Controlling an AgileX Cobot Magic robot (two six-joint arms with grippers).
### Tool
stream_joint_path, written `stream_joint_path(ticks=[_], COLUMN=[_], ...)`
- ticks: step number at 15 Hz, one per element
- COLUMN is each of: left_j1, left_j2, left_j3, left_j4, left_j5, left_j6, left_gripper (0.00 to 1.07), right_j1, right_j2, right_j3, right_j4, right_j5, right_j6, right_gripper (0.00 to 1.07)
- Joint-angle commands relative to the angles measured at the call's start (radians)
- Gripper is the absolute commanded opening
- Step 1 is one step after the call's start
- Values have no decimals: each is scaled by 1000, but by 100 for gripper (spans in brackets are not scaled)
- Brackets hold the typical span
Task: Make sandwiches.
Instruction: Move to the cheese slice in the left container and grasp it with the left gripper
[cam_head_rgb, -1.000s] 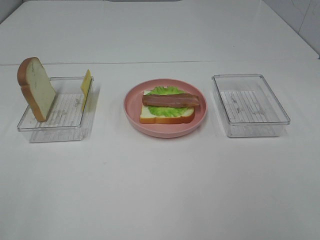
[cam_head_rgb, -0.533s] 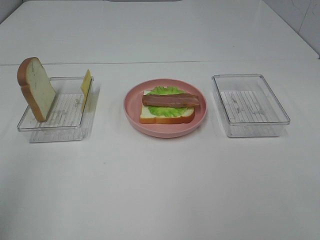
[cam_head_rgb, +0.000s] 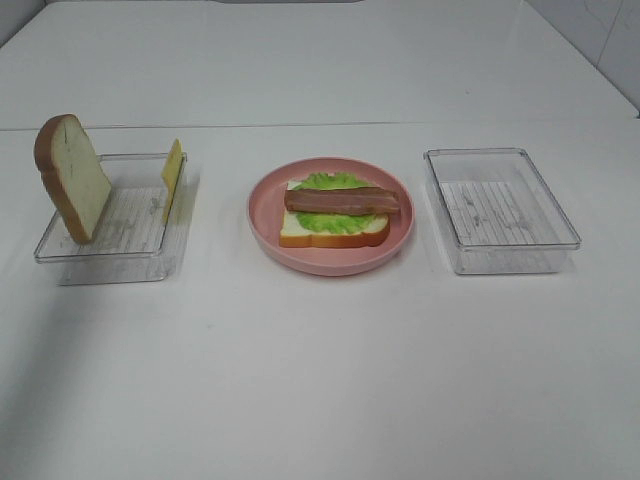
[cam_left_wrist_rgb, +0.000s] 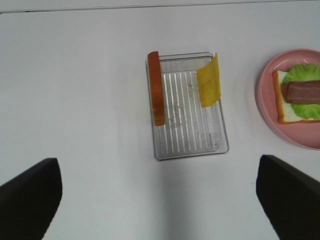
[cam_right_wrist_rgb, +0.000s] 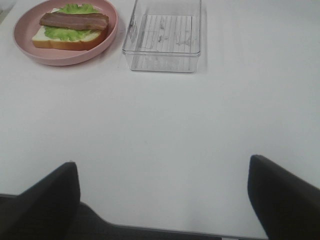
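Two tools stay open and empty: left tool (cam_left_wrist_rgb: 159, 172) moved, right tool (cam_right_wrist_rgb: 162, 165) unmoved. Cheese slice (cam_head_rgb: 172, 178) and bread slice (cam_head_rgb: 72, 178) wait in their tray (cam_head_rgb: 110, 256); sandwich (cam_head_rgb: 335, 215) unfinished.

robot lab bench: plain white table (cam_head_rgb: 320, 380), clear trays (cam_head_rgb: 500, 210)

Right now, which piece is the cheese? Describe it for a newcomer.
Find the clear tray left of the pink plate. Two pieces stand on edge in it; the cheese slice is the thin yellow one nearer the plate, not the thick brown-crusted bread slice.
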Motion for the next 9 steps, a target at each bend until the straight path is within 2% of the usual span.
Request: stream_joint_path(ticks=[1,2,3,7,9], left_j1=[-133,-170,-200,-278,-283], left_j2=[236,323,416,690,780], left_j3=[-134,-175,-214,-374,-426], left_j4=[72,103,117,118,118], left_j5=[97,97,97,97,97], left_j6=[-111,-166,-189,-205,-206], left_gripper=[99,99,99,99,99], right_j1=[-5,-5,-5,-5,-5], right_j2=[-29,-29,-29,-29,-29], right_j3=[2,2,2,2,2], right_j4=[0,0,0,0,0], right_j5=[-6,-6,-6,-6,-6], right_j6=[-6,-6,-6,-6,-6], right_gripper=[89,89,89,89,89])
